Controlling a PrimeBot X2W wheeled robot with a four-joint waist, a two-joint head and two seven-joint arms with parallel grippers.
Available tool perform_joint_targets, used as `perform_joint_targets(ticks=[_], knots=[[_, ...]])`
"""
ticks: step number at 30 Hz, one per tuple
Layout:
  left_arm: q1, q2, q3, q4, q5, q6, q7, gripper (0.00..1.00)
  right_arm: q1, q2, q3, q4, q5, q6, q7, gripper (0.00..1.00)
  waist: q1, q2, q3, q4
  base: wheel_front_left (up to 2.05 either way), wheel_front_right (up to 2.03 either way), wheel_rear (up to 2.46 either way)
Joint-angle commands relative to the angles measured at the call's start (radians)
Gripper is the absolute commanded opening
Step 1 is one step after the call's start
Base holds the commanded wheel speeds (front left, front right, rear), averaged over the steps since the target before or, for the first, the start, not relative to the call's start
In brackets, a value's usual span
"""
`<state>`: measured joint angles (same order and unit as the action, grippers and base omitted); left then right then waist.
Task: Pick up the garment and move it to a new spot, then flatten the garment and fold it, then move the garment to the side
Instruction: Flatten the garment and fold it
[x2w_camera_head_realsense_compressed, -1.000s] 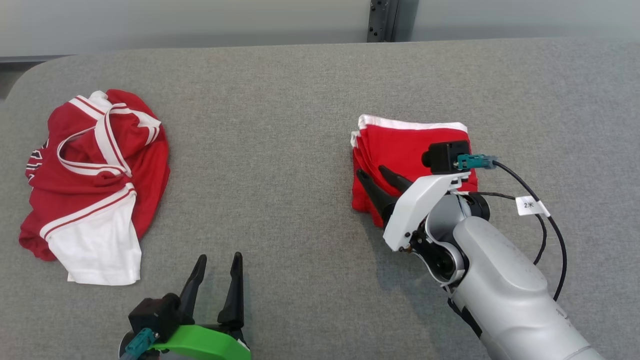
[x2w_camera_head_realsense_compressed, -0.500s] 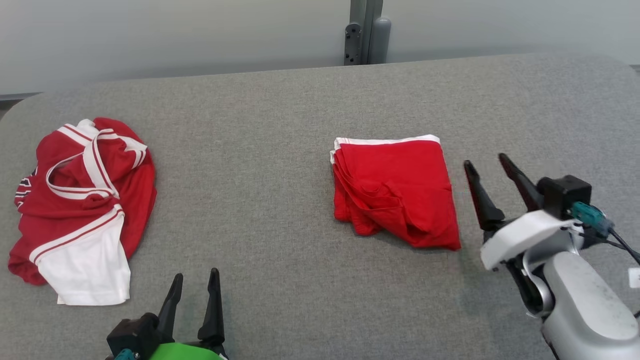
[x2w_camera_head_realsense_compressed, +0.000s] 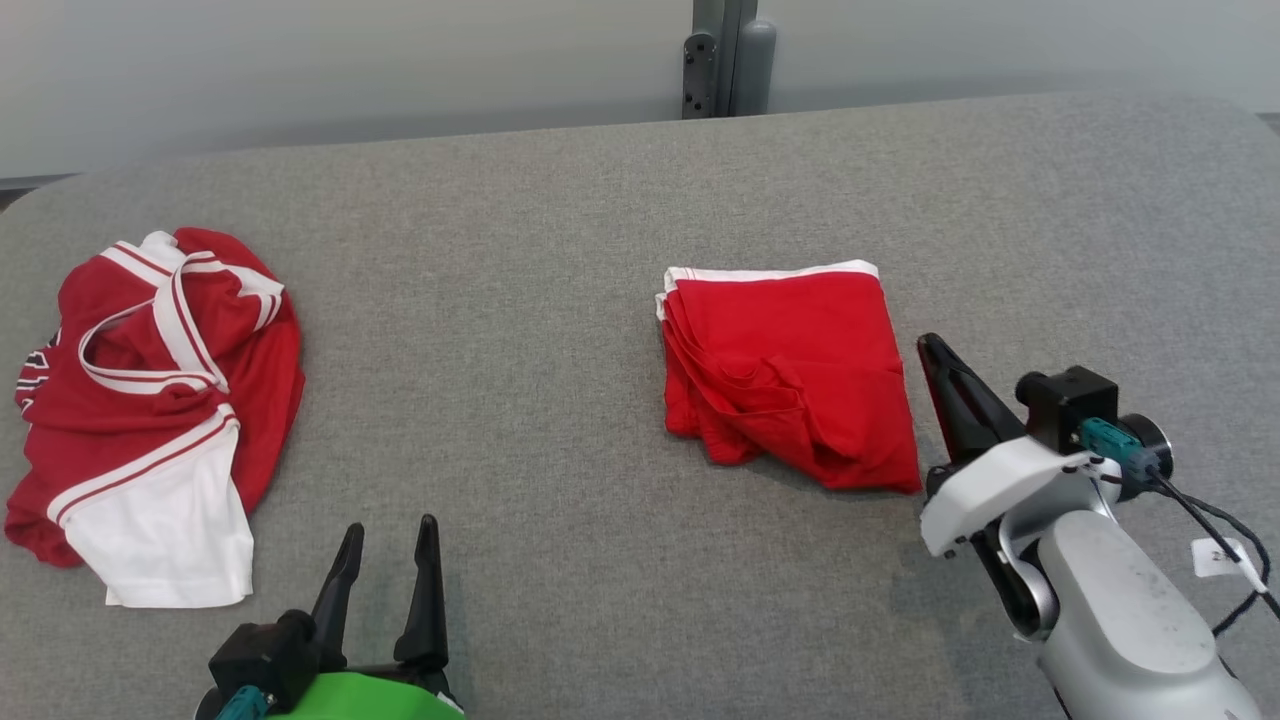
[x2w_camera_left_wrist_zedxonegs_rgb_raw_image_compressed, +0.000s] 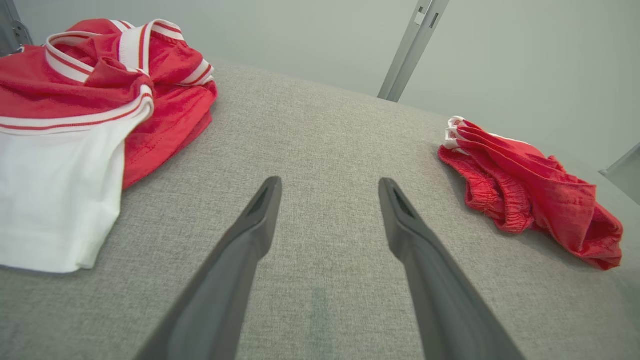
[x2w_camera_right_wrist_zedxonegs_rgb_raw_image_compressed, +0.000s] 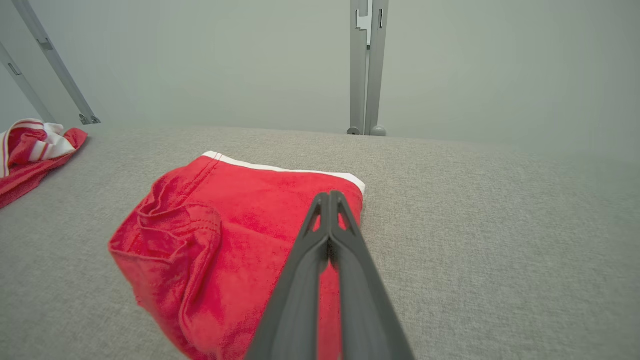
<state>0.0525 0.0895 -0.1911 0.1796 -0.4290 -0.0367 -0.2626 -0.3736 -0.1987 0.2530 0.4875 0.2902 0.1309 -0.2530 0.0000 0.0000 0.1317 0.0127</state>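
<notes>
Folded red shorts (x2w_camera_head_realsense_compressed: 785, 375) lying right of centre on the grey table (x2w_camera_head_realsense_compressed: 560, 250) — crumpled red-and-white jersey (x2w_camera_head_realsense_compressed: 150, 400) far left. Right gripper (x2w_camera_head_realsense_compressed: 926, 345) pinched shut on nothing, just right of the shorts; left gripper (x2w_camera_head_realsense_compressed: 390, 524) spread wide, empty, near edge.

It looks like a robot lab or test cell: a grey fabric-covered counter (x2w_camera_head_realsense_compressed: 560, 250), bare pale wall panels (x2w_camera_head_realsense_compressed: 300, 70), and a metal frame post (x2w_camera_head_realsense_compressed: 722, 55).

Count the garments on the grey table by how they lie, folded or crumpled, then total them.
Folded red garment: 1
Crumpled red and white garment: 1
Total: 2
</notes>
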Motion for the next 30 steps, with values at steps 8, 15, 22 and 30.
perform_joint_targets(ticks=[8, 15, 22, 30], knots=[[-0.056, -0.012, 0.005, 0.015, 0.028, -0.028, -0.003, 1.00, -0.128, 0.082, 0.062, 0.205, -0.036, 0.000, 0.000, 0.00, 0.0000, 0.0000, 0.068, 0.052, 0.00, 0.00, 0.00], [-0.057, -0.022, 0.026, 0.028, 0.035, -0.038, -0.003, 1.00, -0.133, 0.113, 0.155, 0.253, -0.004, 0.000, -0.012, 0.00, 0.0000, 0.0000, 0.065, 0.066, 0.00, 0.00, 0.00], [-0.047, -0.028, 0.040, 0.033, 0.042, -0.043, -0.003, 1.00, -0.096, 0.126, 0.288, 0.211, 0.044, 0.000, -0.012, 0.00, 0.0000, 0.0000, 0.047, 0.066, 0.00, 0.00, 0.00], [-0.020, -0.033, 0.061, 0.029, 0.043, -0.040, -0.003, 1.00, -0.061, 0.128, 0.354, 0.156, 0.077, 0.000, -0.012, 0.00, 0.0000, 0.0000, 0.002, 0.043, 0.00, 0.00, 0.00]])
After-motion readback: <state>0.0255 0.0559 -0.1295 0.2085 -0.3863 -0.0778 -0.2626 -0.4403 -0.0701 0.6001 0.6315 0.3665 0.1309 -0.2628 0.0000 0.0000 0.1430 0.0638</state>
